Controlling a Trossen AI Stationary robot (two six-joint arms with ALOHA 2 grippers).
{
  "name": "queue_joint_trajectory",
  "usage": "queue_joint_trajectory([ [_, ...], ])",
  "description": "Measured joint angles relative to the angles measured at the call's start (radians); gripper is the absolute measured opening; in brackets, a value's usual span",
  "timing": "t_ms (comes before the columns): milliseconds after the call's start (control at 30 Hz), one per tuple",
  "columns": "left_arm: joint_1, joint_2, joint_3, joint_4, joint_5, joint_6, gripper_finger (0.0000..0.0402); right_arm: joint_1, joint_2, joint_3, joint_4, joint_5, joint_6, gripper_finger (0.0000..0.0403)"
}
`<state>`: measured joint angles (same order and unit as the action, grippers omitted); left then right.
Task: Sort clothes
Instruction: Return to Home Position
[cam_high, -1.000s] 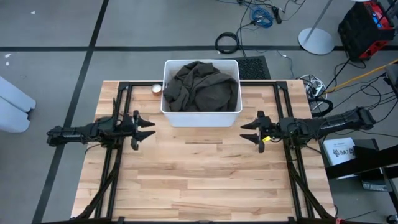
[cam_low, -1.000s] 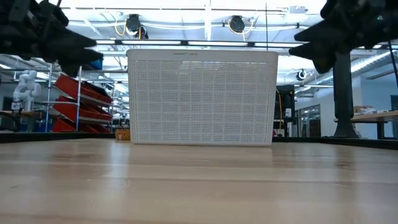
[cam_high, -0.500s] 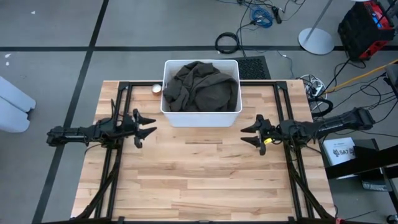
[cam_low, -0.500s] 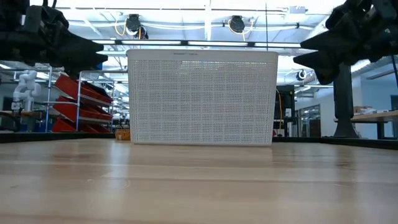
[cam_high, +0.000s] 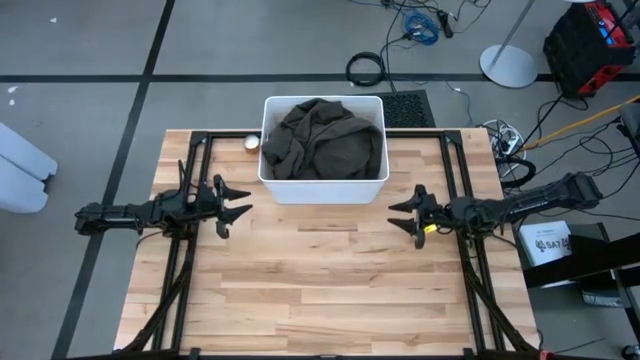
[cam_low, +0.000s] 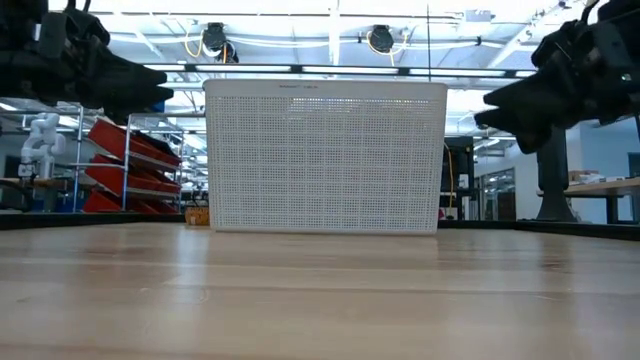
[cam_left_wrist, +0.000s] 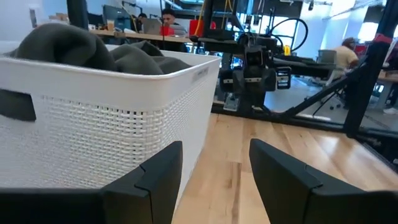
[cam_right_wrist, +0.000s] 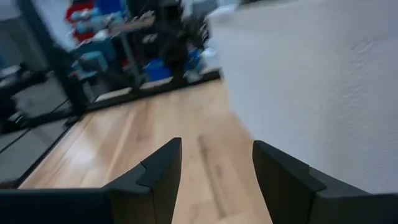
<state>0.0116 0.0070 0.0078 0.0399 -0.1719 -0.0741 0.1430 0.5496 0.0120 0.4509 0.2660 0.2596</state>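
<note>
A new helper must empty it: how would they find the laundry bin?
On the wooden table, look at the far edge's middle, just beyond the left gripper and right gripper. The white bin stands there, the only container, perforated walls, heaped with dark olive clothes.

The left arm (cam_high: 130, 213) reaches level from the left side, its left gripper (cam_high: 236, 205) pointing toward the middle, fingers (cam_left_wrist: 155, 177) spread apart. The right arm (cam_high: 530, 198) mirrors it from the right; the right gripper (cam_high: 402, 214) faces inward, fingers likewise parted.

Overhead straight down, low level, sharing bin (cam_high: 323, 190)
</note>
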Motion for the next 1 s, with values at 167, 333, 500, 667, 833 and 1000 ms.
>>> queue_joint_trajectory([
  [167,0.0,0.0,0.0,-0.001,0.007,-0.051,0.0196,0.0,-0.092,0.002,-0.077,0.028,-0.007,0.0185],
  [333,0.0,0.0,0.0,-0.002,0.01,0.058,0.0196,0.0,-0.202,0.002,-0.244,0.024,0.018,0.0185],
  [500,0.0,0.0,0.0,-0.002,0.01,0.11,0.0196,0.0,-0.276,0.002,-0.313,0.019,0.008,0.0185],
  [667,0.0,0.0,0.0,-0.002,0.01,0.109,0.0196,0.0,-0.324,0.001,-0.406,-0.028,0.009,0.0185],
  [833,0.0,0.0,0.0,-0.001,0.011,0.108,0.0196,0.0,-0.352,0.002,-0.414,-0.104,-0.021,0.0185],
  [1000,0.0,0.0,-0.001,0.001,0.011,0.108,0.0196,0.0,-0.355,0.002,-0.419,-0.116,-0.124,0.0185],
])
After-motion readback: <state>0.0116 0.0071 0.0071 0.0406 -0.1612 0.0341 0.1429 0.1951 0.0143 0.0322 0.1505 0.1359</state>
